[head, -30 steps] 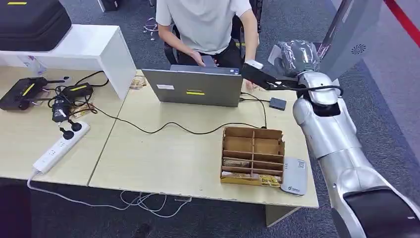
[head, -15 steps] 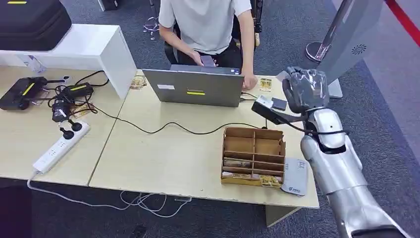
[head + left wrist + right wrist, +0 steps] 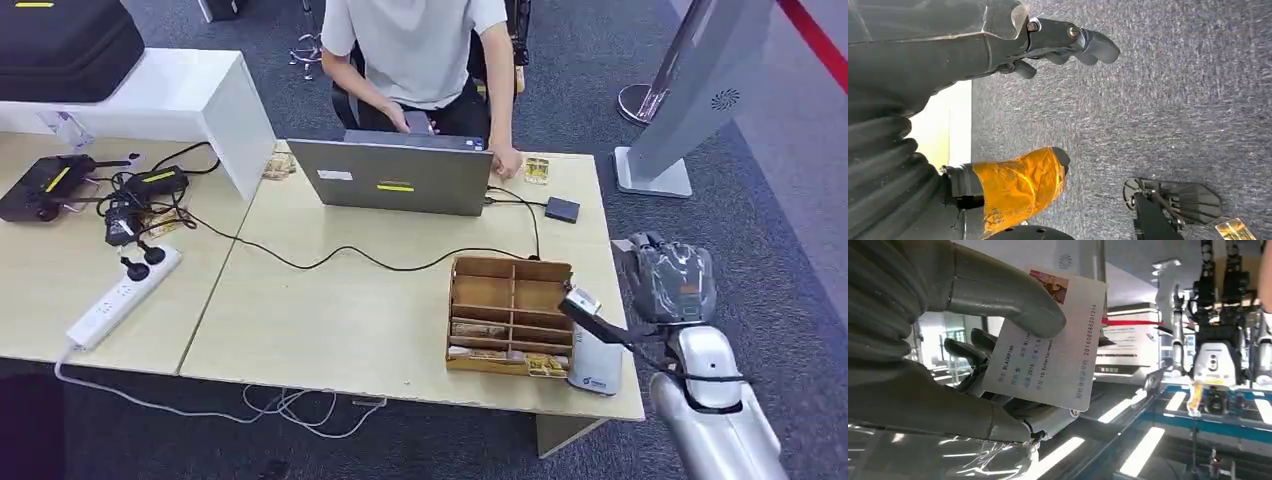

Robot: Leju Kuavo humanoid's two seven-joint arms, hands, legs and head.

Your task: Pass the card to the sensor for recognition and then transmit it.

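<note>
My right hand (image 3: 672, 280), wrapped in clear plastic, hangs just off the table's right edge, beside the wooden card box (image 3: 510, 315). In the right wrist view this hand (image 3: 923, 365) pinches a white printed card (image 3: 1048, 355) between the thumb and the darker fingers. The grey-white sensor (image 3: 597, 367) lies flat at the table's near right corner, next to the box and below the hand. My left hand (image 3: 1068, 42) hangs over the carpet with its fingers apart from the orange-taped thumb (image 3: 1018, 185), holding nothing.
A person (image 3: 415, 50) sits behind an open laptop (image 3: 400, 178) at the far edge, one hand near a small card (image 3: 537, 170) on the table. A black cable (image 3: 350, 255), a small black device (image 3: 562, 209) and a power strip (image 3: 120, 300) lie on the table. A grey stand (image 3: 690, 100) rises at the right.
My right arm has drawn back from the far edge near the person and come down to the near right side by the box and sensor. The person's hand now rests by a card on the table.
</note>
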